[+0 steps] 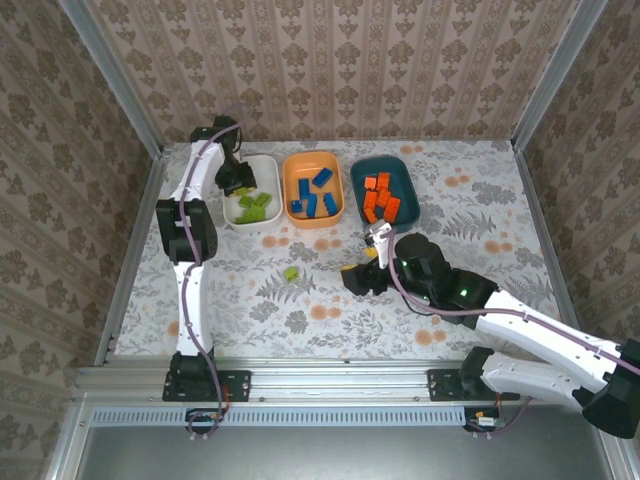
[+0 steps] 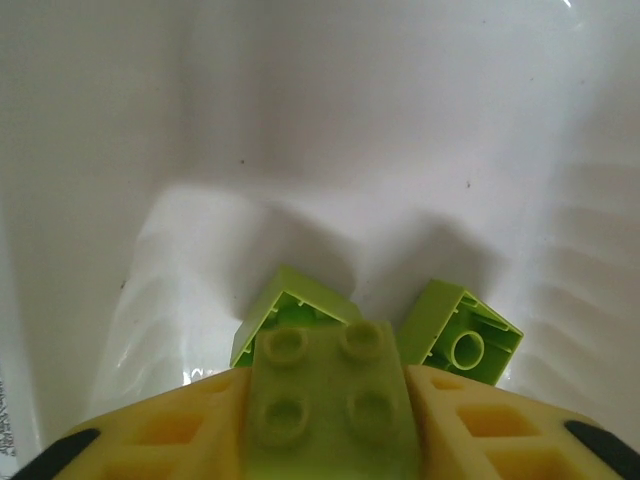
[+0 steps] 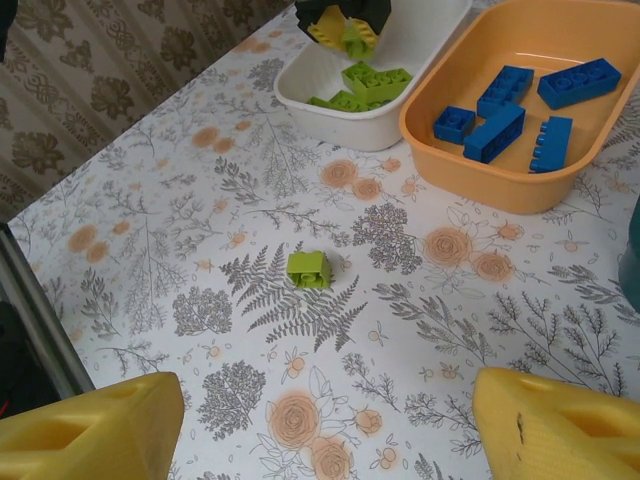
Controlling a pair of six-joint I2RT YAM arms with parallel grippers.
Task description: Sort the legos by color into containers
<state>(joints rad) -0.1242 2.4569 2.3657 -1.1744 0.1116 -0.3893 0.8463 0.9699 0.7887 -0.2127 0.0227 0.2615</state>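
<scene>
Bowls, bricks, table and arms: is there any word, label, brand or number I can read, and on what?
No readable text anywhere.
White bowl, orange bowl, teal bowl: plain, no label visible.
Lime brick in the left claw: studs blurred, no lettering legible.
Tiny dark marks at the left wrist view's lower left edge: cut off, too small to read.

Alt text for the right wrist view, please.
A lone lime brick lies on the floral table, ahead of the right gripper's wide-open, empty yellow fingers. Beyond, the left gripper holds a second lime brick over the white bowl of lime bricks, beside an orange bowl with five blue bricks.
</scene>
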